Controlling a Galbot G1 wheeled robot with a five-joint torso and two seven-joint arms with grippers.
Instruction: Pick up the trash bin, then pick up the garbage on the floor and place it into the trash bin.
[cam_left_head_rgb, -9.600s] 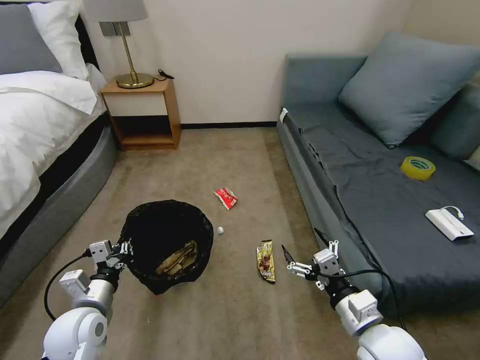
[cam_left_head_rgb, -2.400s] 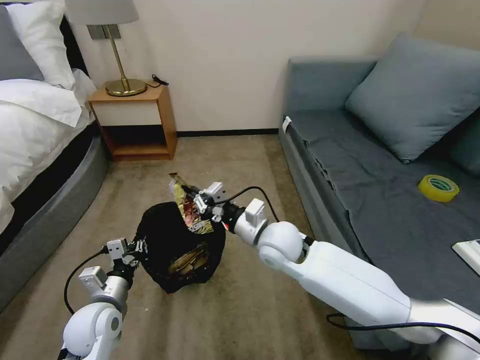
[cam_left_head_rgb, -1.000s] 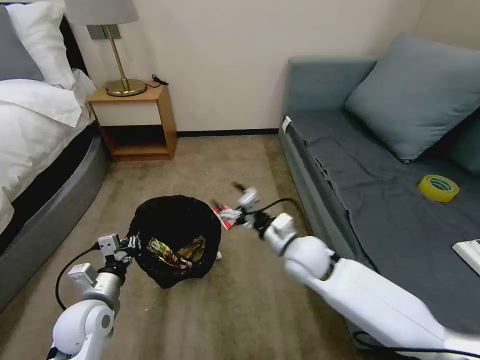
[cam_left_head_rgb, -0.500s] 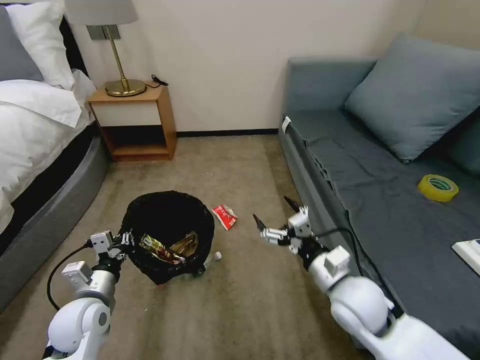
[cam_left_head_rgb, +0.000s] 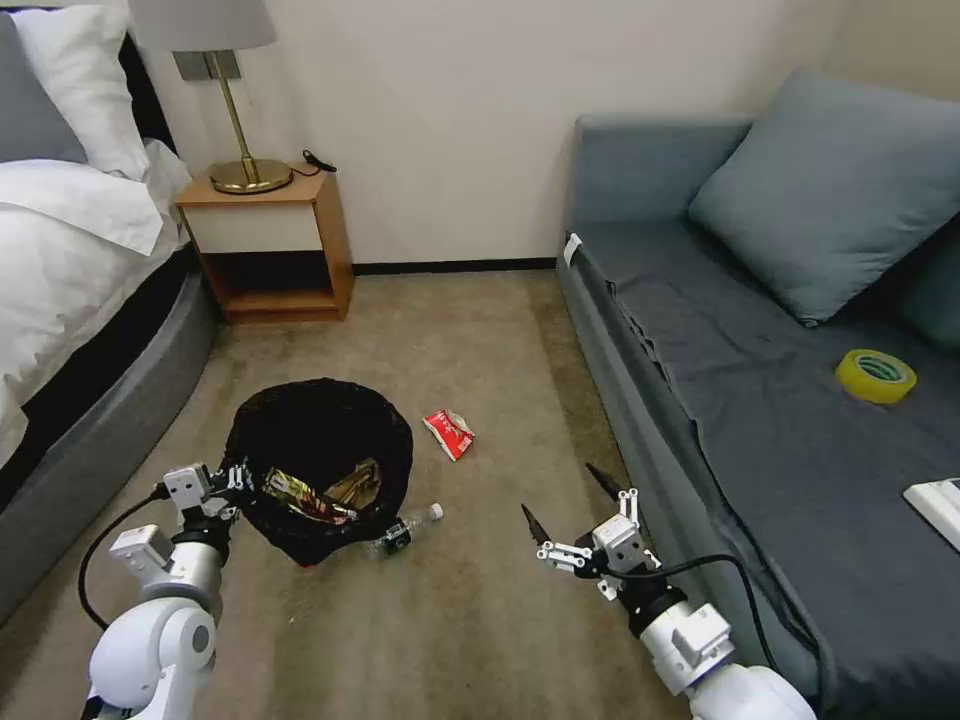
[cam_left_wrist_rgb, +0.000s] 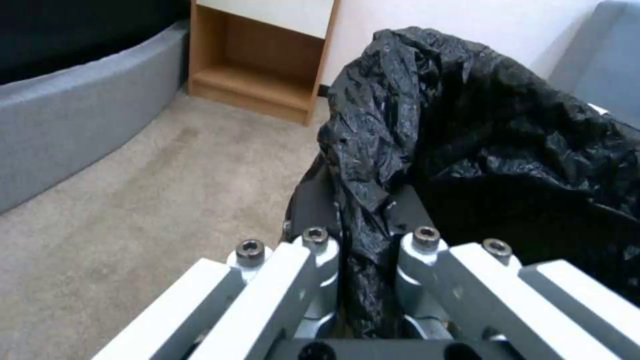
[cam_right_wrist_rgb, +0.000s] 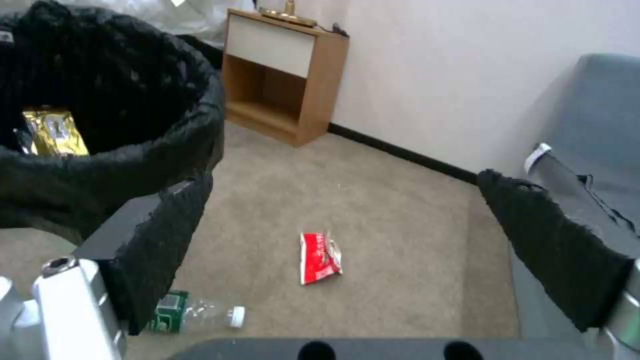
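From the head cam, my left gripper (cam_left_head_rgb: 232, 480) is pinched on the rim of the trash bin (cam_left_head_rgb: 318, 462), held just over the carpet, wrappers inside; the red wrapper (cam_left_head_rgb: 449, 433) and bottle (cam_left_head_rgb: 404, 531) lie on the floor beside it. My right gripper (cam_left_head_rgb: 572, 507) hangs wide open, empty, close to the sofa edge (cam_left_head_rgb: 640, 420). Left wrist cam: I'm mostly gripping bag liner (cam_left_wrist_rgb: 373, 165), so it could slip off. Right wrist cam: open carpet around the wrapper (cam_right_wrist_rgb: 320, 257), but the bottle (cam_right_wrist_rgb: 193, 312) sits tight against the bin and might roll.

L pincer (cam_left_head_rgb: 232, 481) clamped, R pincer (cam_left_head_rgb: 566, 514) spread wide.
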